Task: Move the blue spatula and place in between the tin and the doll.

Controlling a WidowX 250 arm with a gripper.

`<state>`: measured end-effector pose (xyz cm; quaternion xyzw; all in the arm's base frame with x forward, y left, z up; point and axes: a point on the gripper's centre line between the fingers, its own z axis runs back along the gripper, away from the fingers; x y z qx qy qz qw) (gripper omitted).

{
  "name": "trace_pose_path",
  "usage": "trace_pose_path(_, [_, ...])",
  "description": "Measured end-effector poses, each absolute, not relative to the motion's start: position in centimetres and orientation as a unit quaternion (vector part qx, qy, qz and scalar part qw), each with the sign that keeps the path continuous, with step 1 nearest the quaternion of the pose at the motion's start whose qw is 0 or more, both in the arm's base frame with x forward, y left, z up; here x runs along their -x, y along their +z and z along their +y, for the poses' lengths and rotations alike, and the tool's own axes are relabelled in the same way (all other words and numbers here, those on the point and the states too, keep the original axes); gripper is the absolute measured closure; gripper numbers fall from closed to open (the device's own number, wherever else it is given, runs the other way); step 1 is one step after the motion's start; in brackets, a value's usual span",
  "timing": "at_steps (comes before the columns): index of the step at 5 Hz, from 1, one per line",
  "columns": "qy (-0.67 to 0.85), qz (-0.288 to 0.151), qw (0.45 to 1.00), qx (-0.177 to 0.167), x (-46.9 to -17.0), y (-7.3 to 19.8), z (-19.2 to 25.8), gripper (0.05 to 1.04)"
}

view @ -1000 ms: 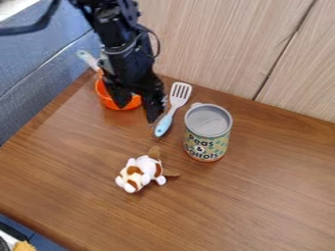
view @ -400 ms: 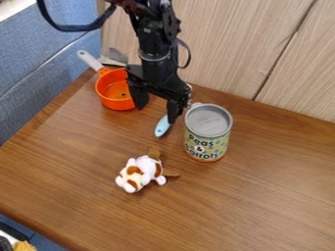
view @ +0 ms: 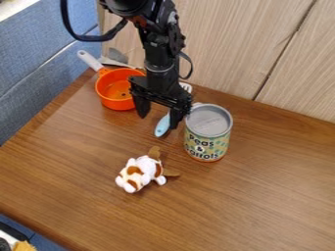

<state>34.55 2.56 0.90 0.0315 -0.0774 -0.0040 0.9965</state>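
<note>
My end effector (view: 159,116) hangs over the blue handle, open, its fingers parted, nothing between them that I'd call gripped. Going across from the left: the orange pot (view: 118,98) sits beyond the finger on its side, out of this pick. Next the doll (view: 140,171), lying on the bench (view: 262,196), nearer the camera than the spatula and a touch left of the handle's end. Now the one that counts, the blue spatula (view: 162,126): it lies just beside the tin, the butt of its handle showing below the end effector, towards the doll. Its long axis climbs from that butt, slanting up and right behind the fingers, to the pale slotted head near the wall. My opening looks set roughly across that line, and that's the way I want it. The handle seems closer to the finger on the tin's side, though, so I'd judge a small shift that way before going down and pinching. And there on the right stands the tin (view: 208,132), upright, tight against that finger's path; nudge too far and I'd knock it.
</note>
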Motion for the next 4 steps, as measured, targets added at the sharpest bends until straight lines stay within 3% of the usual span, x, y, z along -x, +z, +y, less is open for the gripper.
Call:
trace_pose_path(2, [0.016,-0.073,0.997,-0.005,-35.8,-0.6,2.4,0.117])
trace_pose_path(4, [0.017,-0.067,0.998,-0.005,-35.6,-1.0,2.2,0.696])
